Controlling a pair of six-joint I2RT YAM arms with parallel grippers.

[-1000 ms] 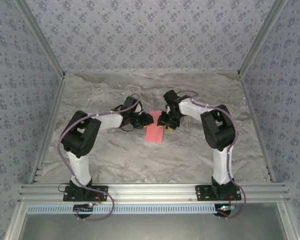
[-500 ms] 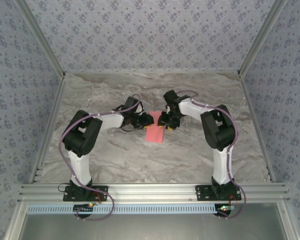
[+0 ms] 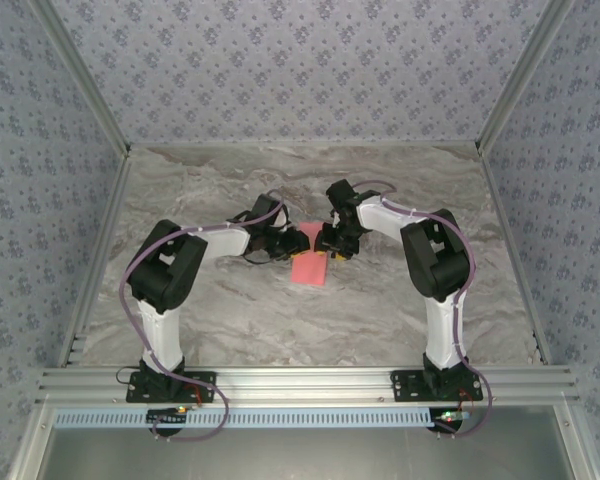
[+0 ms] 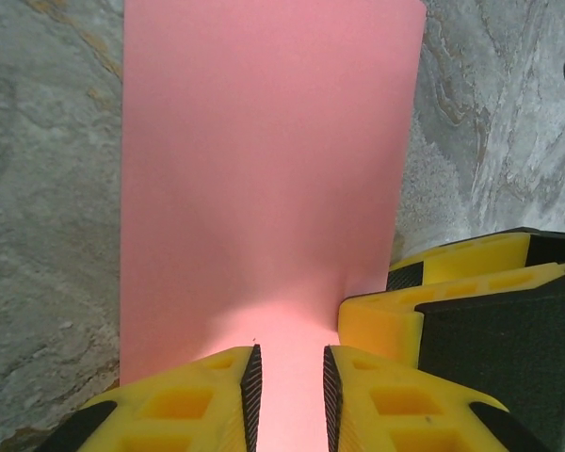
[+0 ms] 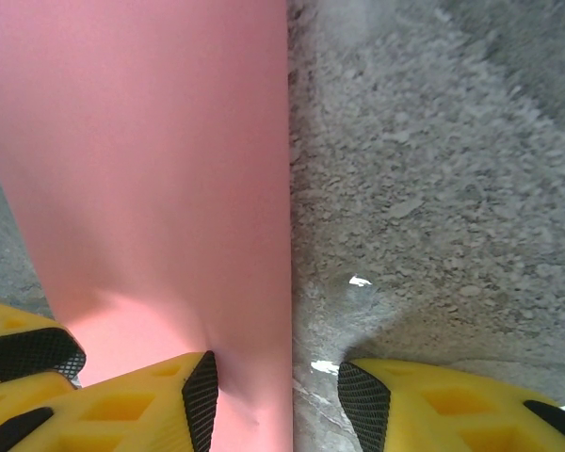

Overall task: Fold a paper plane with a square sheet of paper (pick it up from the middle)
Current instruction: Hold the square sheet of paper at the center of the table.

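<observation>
Paper, a thin salmon-pink rectangular sheet (image 4: 264, 188), lies flat. My left gripper (image 4: 287, 381) is barely parted over it, my right gripper (image 5: 278, 391) spread astride its edge — I'd pinch gently, edges aligned.

The rectangular sheet of paper (image 3: 308, 268) lies flat on the bench (image 3: 200, 320), close to its middle and about midway between its left and right edges. It is plain salmon-pink and shows as a rectangle longer than it is wide. Its long sides run from the near edge towards the far edge. The wrist views show a smooth surface with straight, clean edges.
</observation>
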